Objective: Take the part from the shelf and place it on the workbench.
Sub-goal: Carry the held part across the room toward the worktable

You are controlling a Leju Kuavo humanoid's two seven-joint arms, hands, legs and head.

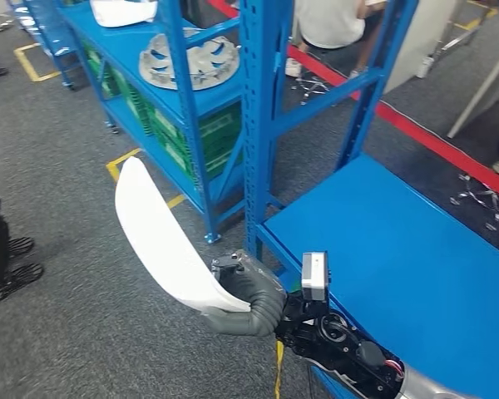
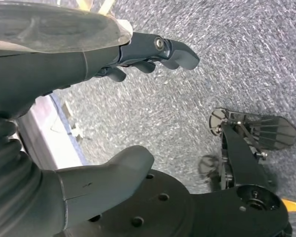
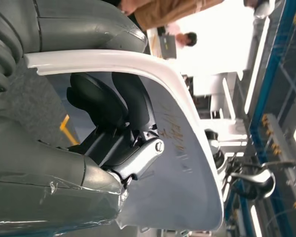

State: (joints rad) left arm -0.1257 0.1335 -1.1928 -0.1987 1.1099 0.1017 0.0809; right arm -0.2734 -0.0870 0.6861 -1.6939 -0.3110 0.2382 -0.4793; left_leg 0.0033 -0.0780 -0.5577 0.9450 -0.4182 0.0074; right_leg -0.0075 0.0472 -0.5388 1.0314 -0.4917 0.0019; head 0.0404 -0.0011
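Beside blue workbench (image 1: pixel 397 249): R hand (image 1: pixel 250 291) grips white part (image 1: pixel 162 241), off shelf (image 1: pixel 171 50), placement pending. L hand (image 2: pixel 101 123) spread, empty.

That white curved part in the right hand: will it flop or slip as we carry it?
The white part juts far beyond the right hand without sagging, so it is probably stiff. It looks thin-walled, likely light. Its surface looks smooth and glossy, so it may slip or swing.

White parts, blue shelves (image 1: pixel 171 100).
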